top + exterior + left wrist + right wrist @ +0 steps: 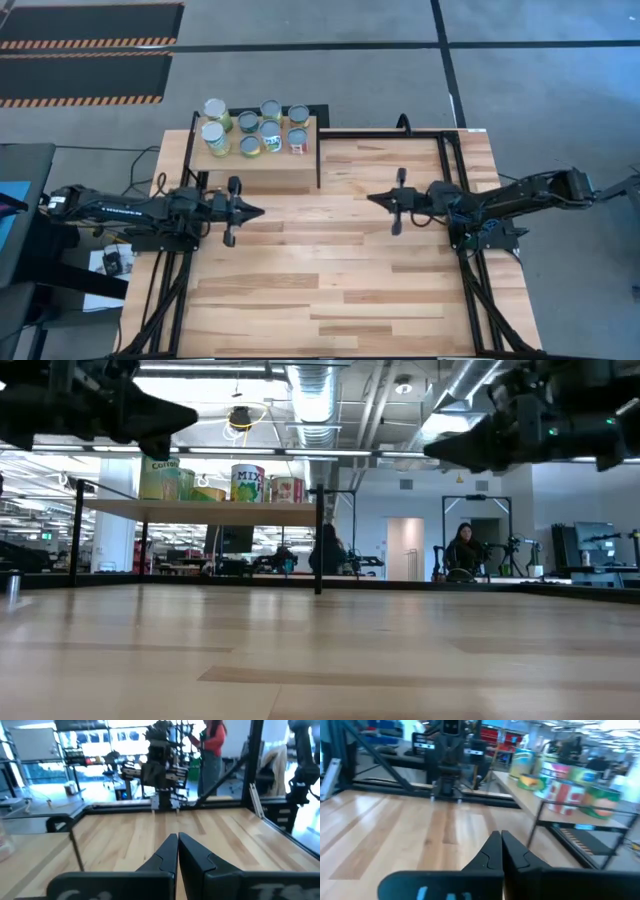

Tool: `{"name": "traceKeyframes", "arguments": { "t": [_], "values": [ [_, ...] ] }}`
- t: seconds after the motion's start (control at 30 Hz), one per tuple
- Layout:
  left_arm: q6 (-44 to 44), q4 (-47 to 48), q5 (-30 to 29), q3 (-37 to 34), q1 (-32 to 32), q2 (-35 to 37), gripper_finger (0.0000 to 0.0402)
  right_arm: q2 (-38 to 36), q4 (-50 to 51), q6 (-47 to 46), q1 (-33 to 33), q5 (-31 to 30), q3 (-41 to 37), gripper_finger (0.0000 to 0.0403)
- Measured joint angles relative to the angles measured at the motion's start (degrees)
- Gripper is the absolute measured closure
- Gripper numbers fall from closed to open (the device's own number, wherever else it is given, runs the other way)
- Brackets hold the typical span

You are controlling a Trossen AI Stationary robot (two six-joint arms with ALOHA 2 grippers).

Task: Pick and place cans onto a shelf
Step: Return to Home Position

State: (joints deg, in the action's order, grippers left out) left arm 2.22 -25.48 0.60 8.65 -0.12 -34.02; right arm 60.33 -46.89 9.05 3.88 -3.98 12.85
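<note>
My left fingers [255,211] are pressed together into a single point with nothing between them; the left wrist view shows the two dark tips [170,851] meeting edge to edge. My right fingers [373,198] are pressed together the same way and also hold nothing, the tips [492,847] touching along their length.

Both pairs hang clear above the desk [330,290], as the low view shows: the left pair [185,418] and the right pair [435,450] are up in the air with bare planks beneath them. They aim at each other across the middle of the desk, well apart. Straight ahead of my left fingers I see my right arm [162,765] facing me, and straight ahead of my right fingers stands my left arm [451,750].

The shelf [262,172] stands off to the left of my left fingers, close by, and ahead and to the right of my right fingers, farther off. All the cans [255,128] that I can see stand upright on its top in a tight cluster toward the edge farthest from both pairs of fingers, none of them down on the desk. From the low view they sit in a row on the raised plank [200,512], with green, yellow and red-white labels [247,482]. In the right wrist view they are blurred [565,790].

Beyond the desk, past my left fingers, a person in a red top [212,740] stands in the room, and another person [465,550] sits farther back.
</note>
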Motion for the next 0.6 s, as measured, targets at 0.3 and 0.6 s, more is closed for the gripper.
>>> {"name": "traceKeyframes", "arguments": {
  "t": [0.3,0.6],
  "values": [
    [-1.3,10.8,-1.3,-5.0,3.6,15.7,0.0397,-16.4,7.2,-0.1,0.0,-7.3,-8.8,0.04],
    [-2.3,28.5,-1.4,-5.0,7.2,31.0,0.0397,-29.5,16.1,-0.1,0.4,-9.4,-12.4,0.04]
  ]
}}
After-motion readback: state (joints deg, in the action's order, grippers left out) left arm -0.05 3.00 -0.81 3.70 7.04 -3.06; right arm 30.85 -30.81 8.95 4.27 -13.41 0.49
